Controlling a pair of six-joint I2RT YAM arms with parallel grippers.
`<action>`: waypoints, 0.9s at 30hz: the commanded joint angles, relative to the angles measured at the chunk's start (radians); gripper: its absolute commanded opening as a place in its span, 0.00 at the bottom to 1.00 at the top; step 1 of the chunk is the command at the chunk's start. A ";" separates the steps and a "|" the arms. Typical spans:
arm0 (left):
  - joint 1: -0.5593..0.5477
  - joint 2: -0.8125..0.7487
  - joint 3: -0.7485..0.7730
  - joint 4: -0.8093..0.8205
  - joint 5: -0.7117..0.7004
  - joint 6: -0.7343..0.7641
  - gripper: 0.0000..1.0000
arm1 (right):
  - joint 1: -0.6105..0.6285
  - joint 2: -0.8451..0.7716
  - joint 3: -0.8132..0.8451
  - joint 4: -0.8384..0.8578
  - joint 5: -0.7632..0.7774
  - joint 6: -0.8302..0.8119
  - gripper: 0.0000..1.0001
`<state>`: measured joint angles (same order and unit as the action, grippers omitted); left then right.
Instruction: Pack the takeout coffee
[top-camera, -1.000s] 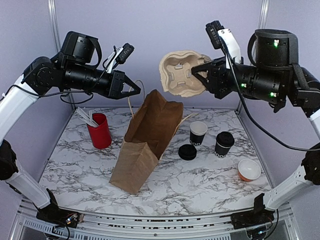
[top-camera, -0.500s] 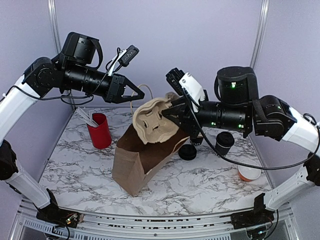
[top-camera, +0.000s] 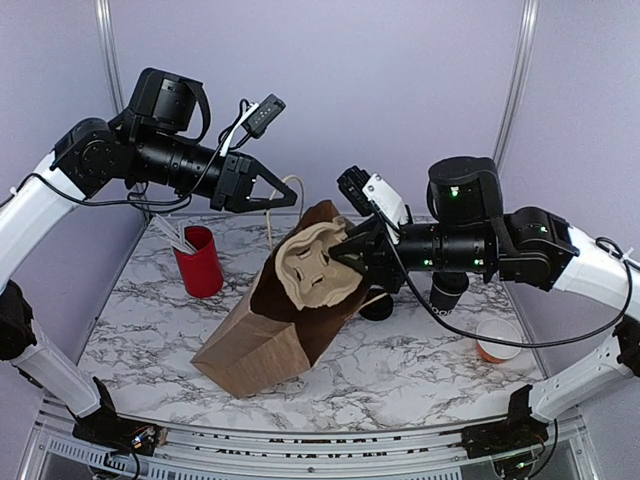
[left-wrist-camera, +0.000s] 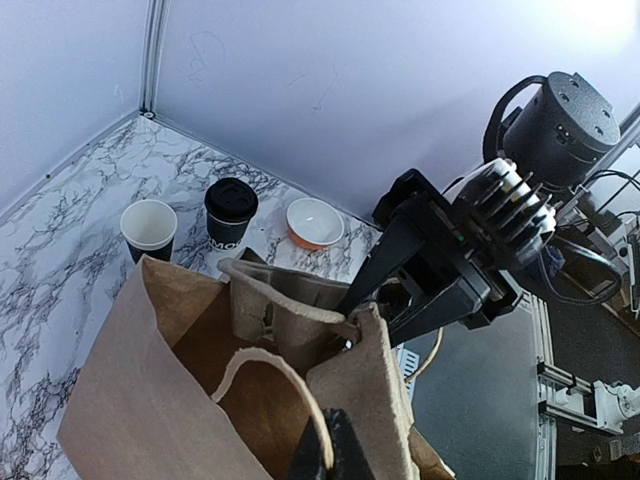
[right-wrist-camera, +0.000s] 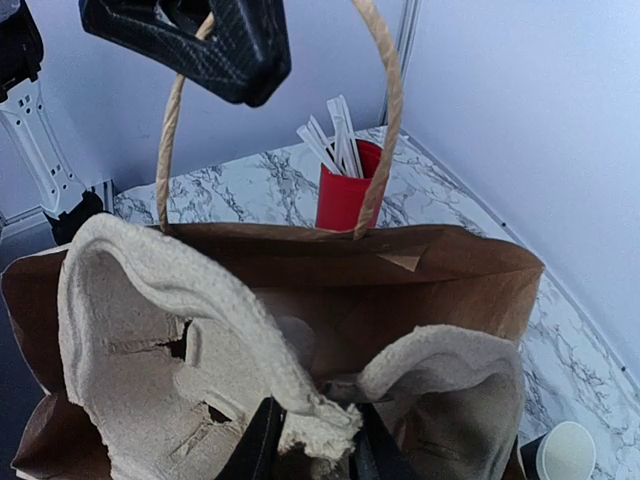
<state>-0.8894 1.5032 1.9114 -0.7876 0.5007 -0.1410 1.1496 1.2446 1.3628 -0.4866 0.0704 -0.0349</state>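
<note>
Holding carrier (top-camera: 310, 265) in bag (top-camera: 250, 345) mouth, mid-frame: my right hand (top-camera: 348, 255) pinches its rim, left hand (top-camera: 285, 195) looks clamped on handle (right-wrist-camera: 390, 120). Snagging could topple the leaning bag.

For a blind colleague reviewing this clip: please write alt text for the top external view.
The right gripper holds a pulp cup carrier half inside the mouth of a brown paper bag leaning on a marble table, while the left gripper holds the bag's handle. A black coffee cup stands outside the bag, partly hidden by the right arm.
</note>
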 joint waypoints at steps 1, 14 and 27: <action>-0.003 -0.001 -0.012 0.081 0.069 -0.012 0.00 | -0.001 0.028 0.016 -0.010 -0.032 0.017 0.21; -0.003 -0.040 -0.104 0.164 0.111 -0.020 0.00 | 0.038 0.151 0.078 -0.070 0.015 0.004 0.22; 0.097 -0.144 -0.307 0.275 0.264 -0.005 0.00 | 0.134 0.196 0.170 -0.113 0.078 -0.032 0.27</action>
<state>-0.8261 1.4040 1.6497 -0.5926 0.6788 -0.1581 1.2839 1.4605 1.4891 -0.6067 0.1658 -0.0589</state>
